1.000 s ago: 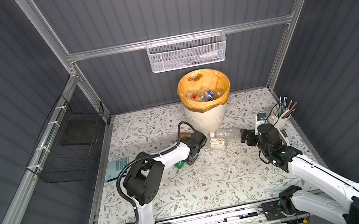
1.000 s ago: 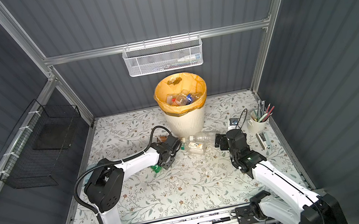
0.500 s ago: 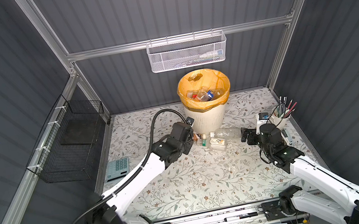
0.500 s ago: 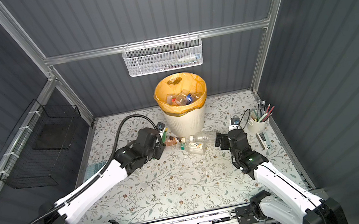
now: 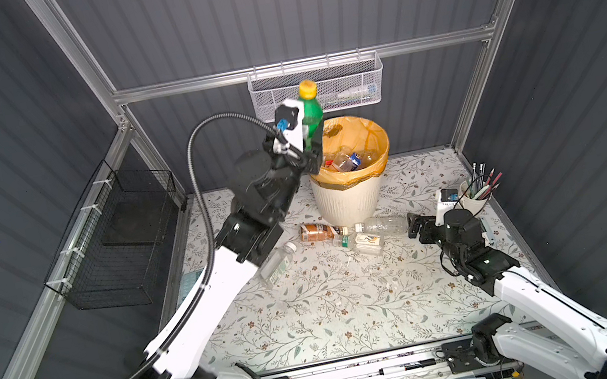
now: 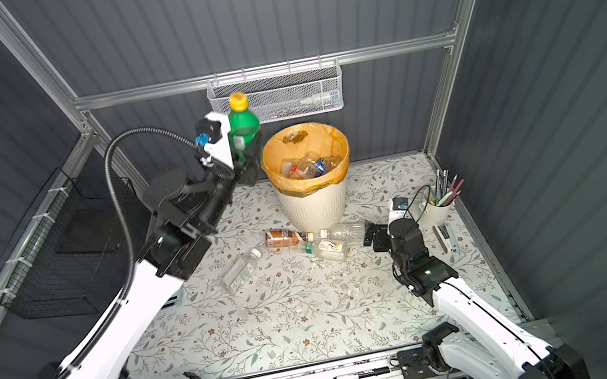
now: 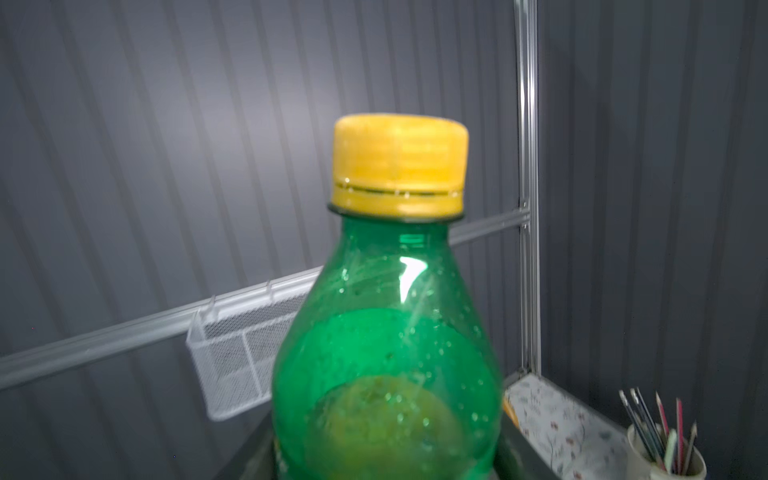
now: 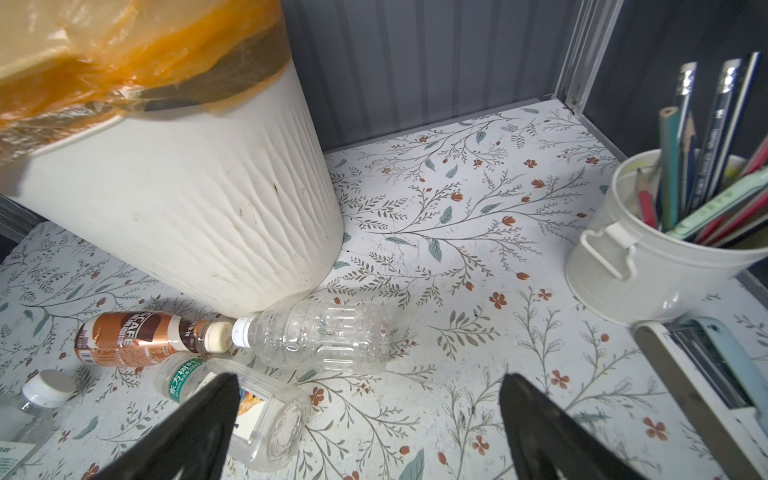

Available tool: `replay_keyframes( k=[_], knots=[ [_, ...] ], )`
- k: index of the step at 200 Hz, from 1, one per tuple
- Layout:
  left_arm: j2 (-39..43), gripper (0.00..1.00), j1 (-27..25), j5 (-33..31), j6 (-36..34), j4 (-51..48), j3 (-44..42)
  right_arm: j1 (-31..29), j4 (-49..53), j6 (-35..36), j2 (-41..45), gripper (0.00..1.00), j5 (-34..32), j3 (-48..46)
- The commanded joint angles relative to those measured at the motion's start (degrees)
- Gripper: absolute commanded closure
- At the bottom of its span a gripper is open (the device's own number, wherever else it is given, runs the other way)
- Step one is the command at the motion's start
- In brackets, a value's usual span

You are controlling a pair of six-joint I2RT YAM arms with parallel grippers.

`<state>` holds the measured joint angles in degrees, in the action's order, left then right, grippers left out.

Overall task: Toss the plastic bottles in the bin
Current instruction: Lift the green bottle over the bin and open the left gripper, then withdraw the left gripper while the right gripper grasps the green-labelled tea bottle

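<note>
Bin [image 5: 350, 199] stands back-centre on the worktop [image 5: 317, 323], with the binned bottles [image 5: 347, 159] inside. My left claw [image 5: 313, 144] holds the raised bottle [image 5: 311, 113] upright, up beside the bin's left rim. Three bottles [image 5: 361, 241] huddle just before the bin, and a fourth bottle [image 5: 277, 262] lies left of them. My right claw [image 5: 420, 227] gapes to their right, with the pencil cup [image 5: 473, 203] behind it.

Desk [image 5: 315, 315] brightly lit from above; surrounding walls [image 5: 302, 1] dim. Left arm [image 5: 205, 313] blurred. Green bottle [image 7: 386, 353] soft-focused, white glare streak.
</note>
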<state>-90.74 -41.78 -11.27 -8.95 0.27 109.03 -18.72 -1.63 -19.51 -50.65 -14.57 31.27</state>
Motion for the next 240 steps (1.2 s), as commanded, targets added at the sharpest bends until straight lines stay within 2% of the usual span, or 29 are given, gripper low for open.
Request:
replay_keyframes(
  k=[1,13,20,23,33,57,73,137,178,211,240],
  knots=[
    [-16.97,0.33,2.67,12.51,9.35,-15.76,18.15,0.29,1.49,0.52,0.46,0.01,2.41,2.15],
    [-24.11,0.13,2.67,16.0,11.93,-22.62,27.77,0.27,3.48,1.41,0.62,0.01,2.95,3.26],
    [-25.68,0.02,2.67,17.35,13.13,-23.68,29.53,0.26,4.39,1.84,0.88,0.01,2.86,3.54],
    [-25.72,0.01,2.65,17.71,13.35,-23.26,29.27,0.26,4.7,2.0,1.12,0.01,2.72,3.61],
    [-23.75,0.0,2.5,17.91,14.14,-18.95,24.37,0.26,5.0,2.34,1.95,0.01,2.09,3.09],
    [-13.61,0.0,2.14,14.22,14.74,-1.53,5.63,0.34,5.12,2.39,3.21,0.01,1.23,2.12],
    [-8.8,0.0,2.05,12.35,14.18,2.62,-0.84,0.35,5.2,2.02,3.16,0.01,1.12,1.98],
    [5.64,0.0,1.98,5.25,11.53,3.68,-19.89,0.31,4.43,0.95,-0.35,0.01,3.13,3.25],
    [13.7,0.0,2.41,-6.09,11.88,3.91,-35.1,0.18,5.13,2.0,-4.84,0.01,5.35,5.31],
    [17.48,0.0,4.27,-10.87,16.12,-0.66,-43.85,-2.1,6.55,6.61,-10.83,0.01,8.62,8.77],
    [19.51,0.0,6.13,-14.41,20.5,-3.11,-51.45,-7.87,10.98,12.7,-20.09,0.01,6.96,15.05]
  ],
)
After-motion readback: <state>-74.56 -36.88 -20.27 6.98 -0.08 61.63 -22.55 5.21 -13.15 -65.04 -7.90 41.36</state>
